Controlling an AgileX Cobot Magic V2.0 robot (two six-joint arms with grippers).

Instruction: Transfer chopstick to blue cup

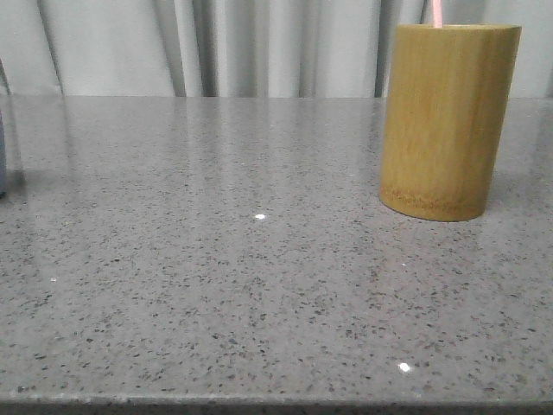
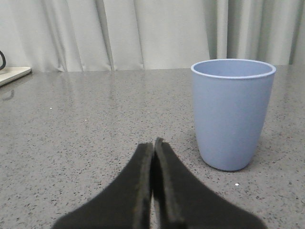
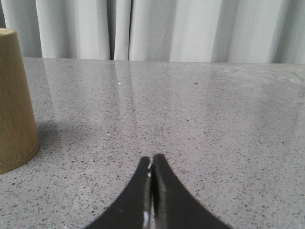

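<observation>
Fingers are pressed together with nothing between them on both my left gripper point(image 2: 153, 143) and right gripper point(image 3: 152, 160), each low over the speckled grey countertop point(image 1: 216, 285). I see the blue cup point(image 2: 232, 114) upright, just beyond the left fingertips. A pale pink chopstick point(image 1: 437, 12) sticks up from the tan bamboo cylinder point(image 1: 445, 121) standing toward the right.

A grey speckled stone table top point(image 1: 216, 285) fills the room in front, glossy, with small bright light spots on it. Behind it hang pale grey-white pleated curtains point(image 1: 259, 43), covering the whole back.
</observation>
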